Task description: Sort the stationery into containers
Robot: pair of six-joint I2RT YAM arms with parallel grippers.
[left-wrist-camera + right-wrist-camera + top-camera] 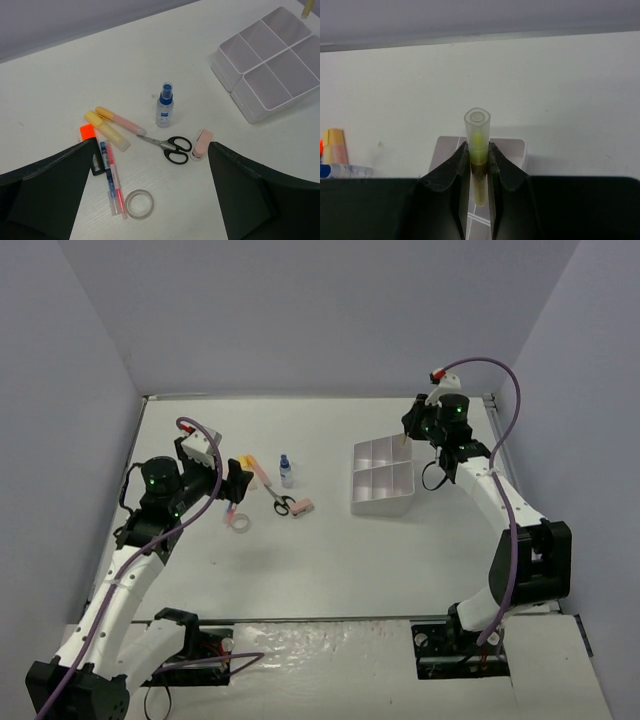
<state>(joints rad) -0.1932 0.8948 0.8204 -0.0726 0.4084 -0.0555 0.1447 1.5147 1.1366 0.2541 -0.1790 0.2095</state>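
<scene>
On the left half of the table lie black-handled scissors (170, 145), a small pink stapler, a clear tape ring (138, 204), a blue-capped bottle (165, 106) standing upright, yellow (106, 131), pink (120, 120) and orange (87, 132) highlighters, and two thin pens (112, 176). My left gripper (237, 485) hovers open above this cluster, holding nothing. The white divided tray (380, 505) sits right of centre. Above the tray's far corner (517, 150), my right gripper (478, 152) is shut on a yellow highlighter (477, 131), which points forward past the fingertips.
Grey walls enclose the white table on three sides. The tray's compartments (270, 65) show nothing inside. Purple cables loop over both arms (505, 390). Bare tabletop lies between the stationery cluster and the tray.
</scene>
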